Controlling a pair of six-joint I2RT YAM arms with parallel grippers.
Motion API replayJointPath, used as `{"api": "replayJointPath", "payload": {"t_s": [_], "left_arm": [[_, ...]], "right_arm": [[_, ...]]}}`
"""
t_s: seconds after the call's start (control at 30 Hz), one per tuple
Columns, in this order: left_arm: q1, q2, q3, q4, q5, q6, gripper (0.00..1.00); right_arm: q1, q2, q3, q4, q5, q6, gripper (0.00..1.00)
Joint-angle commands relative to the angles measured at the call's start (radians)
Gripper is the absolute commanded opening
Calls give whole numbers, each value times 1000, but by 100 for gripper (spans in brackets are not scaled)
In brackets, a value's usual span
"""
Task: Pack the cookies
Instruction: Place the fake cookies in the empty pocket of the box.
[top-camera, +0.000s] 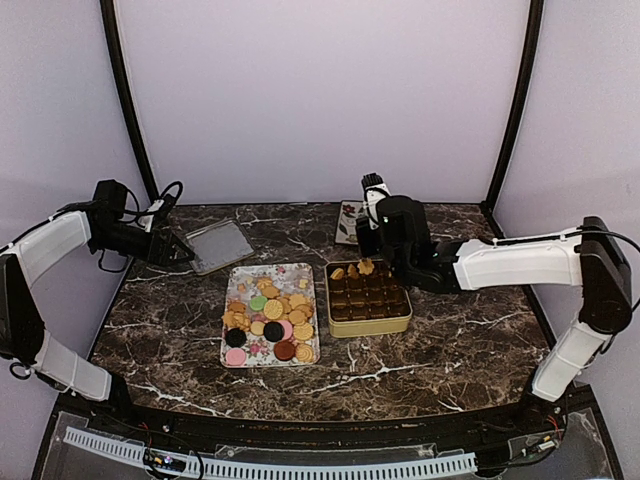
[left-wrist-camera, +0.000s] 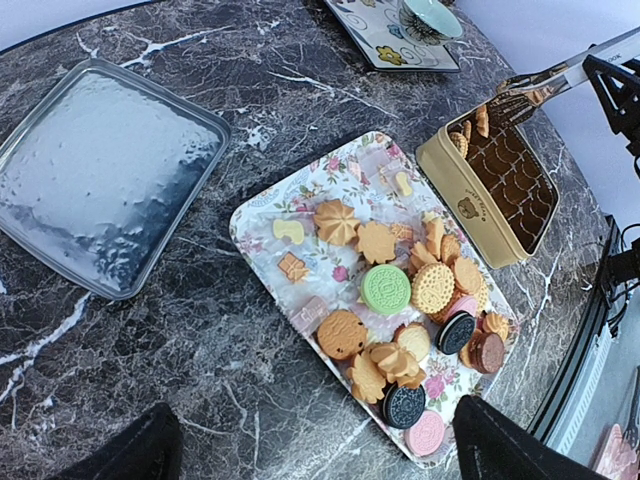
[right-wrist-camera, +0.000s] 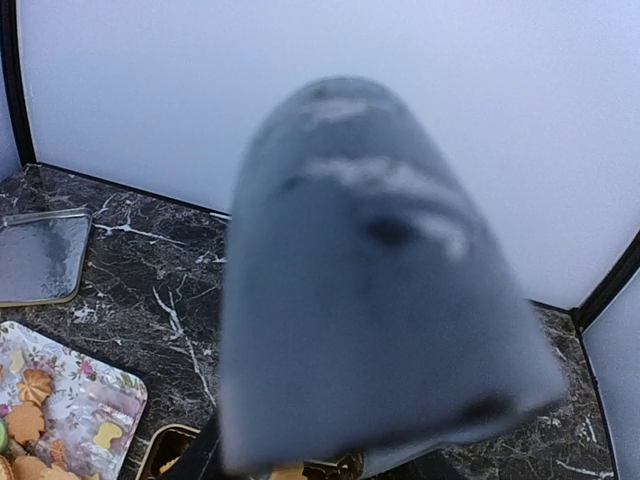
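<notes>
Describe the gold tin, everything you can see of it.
The gold tin is a squarish, open-topped, metal-looking box with a small bear picture on its side wall. A dark insert divides it into a grid of compartments, mostly empty, with a few tan cookies along the far row. It sits flat on the marble table, just right of the flowery tray.

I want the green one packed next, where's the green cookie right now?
In the top view, the green cookie lies on the flowery tray, left of the gold tin.
</notes>
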Motion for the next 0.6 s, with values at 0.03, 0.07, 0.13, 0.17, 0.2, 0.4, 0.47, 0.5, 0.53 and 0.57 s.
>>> {"api": "replayJointPath", "payload": {"t_s": [0.03,0.07,0.13,0.17,0.2,0.4,0.47,0.5,0.53,0.57], "left_arm": [[9,-13,-12,-4,19,3,97],[9,-13,-11,-5,19,2,97],[9,-13,-11,-5,19,2,97],[9,-13,-11,-5,19,3,97],[9,-13,-12,-5,19,4,97],[9,-13,-13,-4,19,3,97],[8,-13,-13,-5,19,4,97],[9,-13,-12,-5,19,3,97],[9,-15,-12,-7,19,5,97],[9,-15,-12,-7,19,7,97]], "right_arm": [[-12,-51,-18,41,45,-15,43],[-13,-52,-20,40,45,-15,43],[-13,-51,-22,38,46,-14,43],[-13,-51,-22,40,44,-13,43],[-13,-51,-20,41,38,-8,43],[-6,-33,16,64,-2,17,42],[1,-14,42,71,-7,14,42],[6,-4,54,72,-9,10,42],[11,7,64,74,-11,6,42],[16,17,66,74,-13,2,42]]}}
